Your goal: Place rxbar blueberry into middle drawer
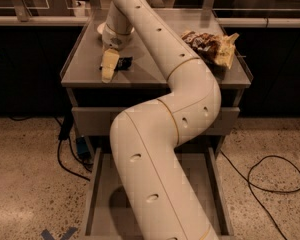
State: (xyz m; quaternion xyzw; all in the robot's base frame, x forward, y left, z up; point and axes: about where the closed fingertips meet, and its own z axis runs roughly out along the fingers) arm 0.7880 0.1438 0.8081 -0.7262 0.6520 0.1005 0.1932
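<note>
The rxbar blueberry (124, 62), a small dark bar, lies flat on the cabinet top (85, 64) near its front left. My gripper (108, 68) is down on the top right beside the bar's left end, touching or nearly touching it. The bar's left part is hidden behind the gripper. My white arm runs from the bottom of the view up over the cabinet. An open drawer (99, 194) sticks out low at the front, and the arm hides most of its inside.
A crinkled brown-and-yellow chip bag (210, 46) lies at the right of the cabinet top. A white bowl (100, 29) peeks out behind my wrist. A closed drawer front (90, 120) sits under the top. Black cables (270, 179) lie on the speckled floor on both sides.
</note>
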